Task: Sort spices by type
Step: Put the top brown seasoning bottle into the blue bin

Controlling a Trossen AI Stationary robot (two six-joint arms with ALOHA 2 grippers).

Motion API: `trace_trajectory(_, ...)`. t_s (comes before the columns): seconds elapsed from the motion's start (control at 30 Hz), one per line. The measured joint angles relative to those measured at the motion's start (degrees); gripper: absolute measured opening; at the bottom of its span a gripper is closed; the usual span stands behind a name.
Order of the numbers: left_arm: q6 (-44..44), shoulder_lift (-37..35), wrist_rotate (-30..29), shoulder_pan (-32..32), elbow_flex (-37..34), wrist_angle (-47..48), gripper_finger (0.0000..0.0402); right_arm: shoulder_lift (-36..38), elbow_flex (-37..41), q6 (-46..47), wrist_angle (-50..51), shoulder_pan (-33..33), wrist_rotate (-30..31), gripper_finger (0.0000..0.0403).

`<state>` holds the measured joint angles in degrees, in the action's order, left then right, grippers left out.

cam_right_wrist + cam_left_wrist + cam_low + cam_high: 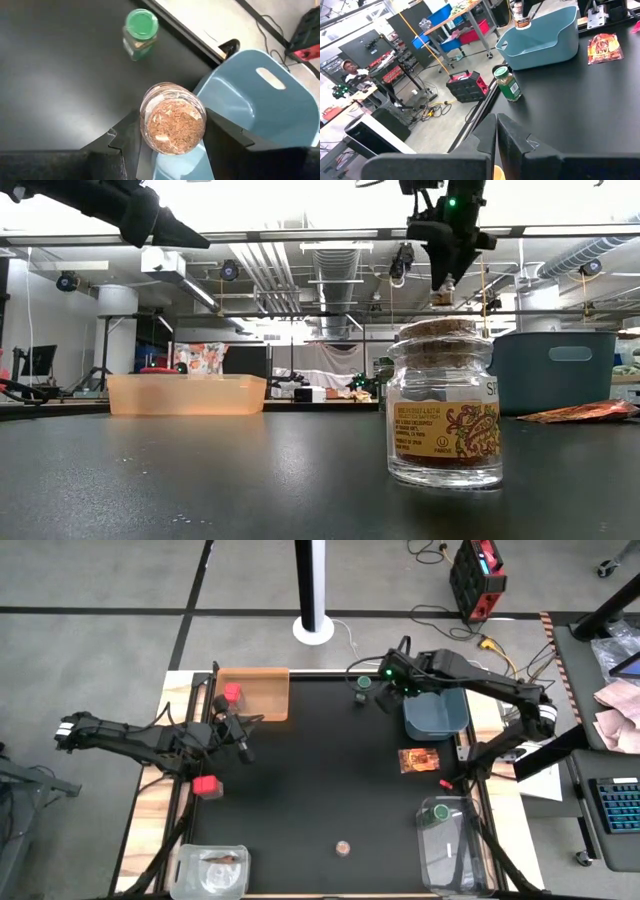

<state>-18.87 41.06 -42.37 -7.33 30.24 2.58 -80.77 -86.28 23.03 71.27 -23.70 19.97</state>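
Cork-capped jar point(172, 125) is clamped in right gripper point(170, 140), held aloft at approx. 1 o'clock of table, over near rim of blue tub point(436, 712). Judged: glass, rigid, smooth, breakable; light-to-moderate wt. Best grip is across body below cap, as now. Green-capped jar point(364, 686) stands just beside, at tub's 10 o'clock. Left gripper point(496, 142) closed, empty, at 9 o'clock.

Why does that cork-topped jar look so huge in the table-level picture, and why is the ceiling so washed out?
In the low view, the clear glass cork-topped jar stands close to the lens, so it looms over the blue plastic tub; bright ceiling lights glare white behind it. In the high view, the same jar looks tiny.
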Motion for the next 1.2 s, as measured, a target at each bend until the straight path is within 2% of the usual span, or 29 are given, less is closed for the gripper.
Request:
trace_trajectory(0.3,0.15,0.0,0.0,-0.12,0.0,0.23,0.0,0.58,2.53,-2.05,0.15,-2.71,1.47,0.0169)
trace_trajectory(0.5,0.15,0.0,0.0,-0.12,0.0,0.23,0.0,4.01,5.52,-2.15,0.07,-5.94,1.51,0.0168)
trace_trajectory(0.83,0.15,0.01,0.0,-0.12,0.0,0.23,0.0,10.17,13.36,-0.59,-3.65,-10.26,1.55,0.0168)
trace_trajectory(1.2,0.15,0.0,0.0,-0.12,0.0,0.21,0.0,10.11,17.93,-4.95,-11.62,-15.63,1.52,0.0168)
